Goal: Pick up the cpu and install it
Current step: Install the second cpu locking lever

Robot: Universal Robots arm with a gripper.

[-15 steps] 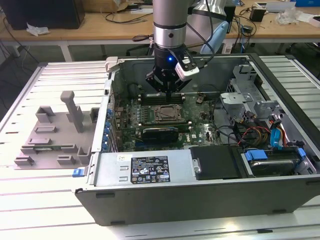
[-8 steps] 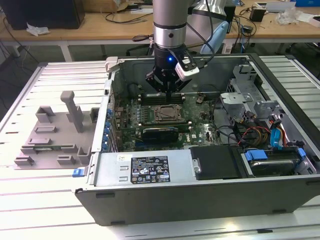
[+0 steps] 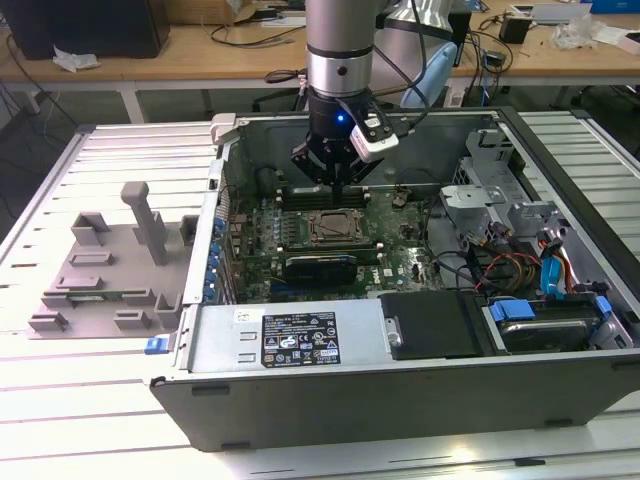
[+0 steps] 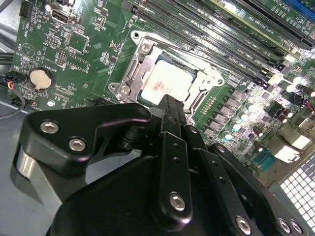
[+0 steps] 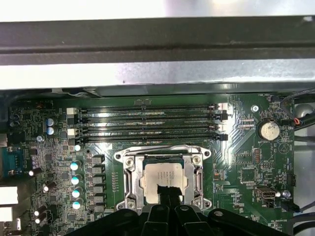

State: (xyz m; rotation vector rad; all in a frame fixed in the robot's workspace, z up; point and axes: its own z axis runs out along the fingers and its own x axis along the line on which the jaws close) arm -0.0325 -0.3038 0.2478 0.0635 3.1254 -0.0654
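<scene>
The cpu [image 5: 160,177] [image 4: 170,82], a flat square chip with a silvery top, lies flat inside the metal-framed socket [image 3: 335,228] on the green motherboard [image 5: 246,157]. My gripper [image 3: 338,183] hangs just above the socket inside the open computer case. In both wrist views its black fingertips [image 5: 167,194] [image 4: 170,104] are pressed together over the near edge of the chip. Nothing shows between them. The fingers hide part of the chip's edge.
Memory slots [image 5: 147,123] run just behind the socket. A drive cage and cables [image 3: 510,250] fill the exterior view's right of the case. A grey plastic tray [image 3: 100,270] with moulded blocks lies outside the case at the exterior view's left. Case walls [image 3: 300,340] surround the board.
</scene>
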